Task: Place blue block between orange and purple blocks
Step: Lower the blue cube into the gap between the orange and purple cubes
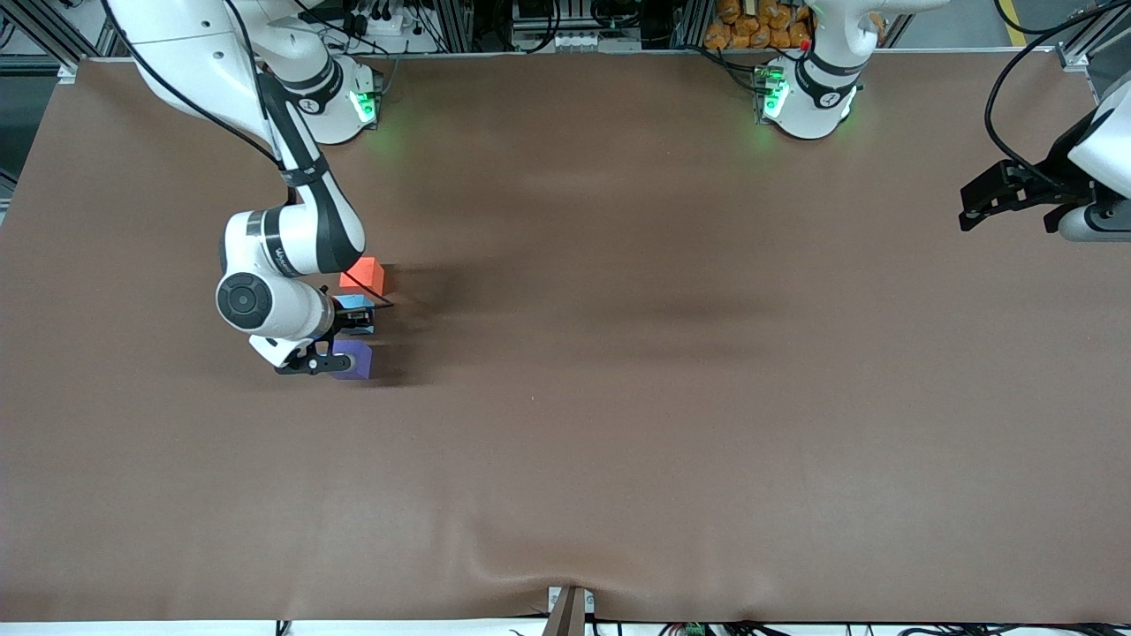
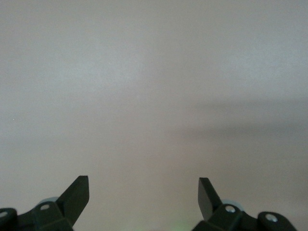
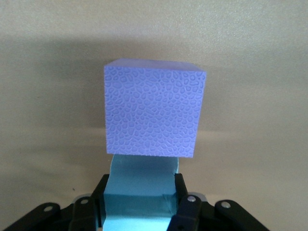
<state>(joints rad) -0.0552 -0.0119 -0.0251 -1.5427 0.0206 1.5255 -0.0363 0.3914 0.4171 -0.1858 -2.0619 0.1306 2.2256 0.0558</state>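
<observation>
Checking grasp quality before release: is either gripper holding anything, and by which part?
The right gripper clamps the blue block by two opposite side faces. The left gripper is open, holding nothing.

A wide brown matte table cover (image 1: 618, 424) spans the work surface, rippled into a fold at its edge nearest the front camera. Silver aluminium frame rails (image 1: 495, 22) and a heap of orange objects (image 1: 751, 25) stand along its farthest edge.

You see a purple block (image 3: 153, 114) with a matt, pebbled, foam-like skin, and a blue block (image 3: 139, 190) that looks smoother. The brown table cover (image 1: 618, 424) is matt, cloth-like, slightly rippled at its 6 o'clock edge.
</observation>
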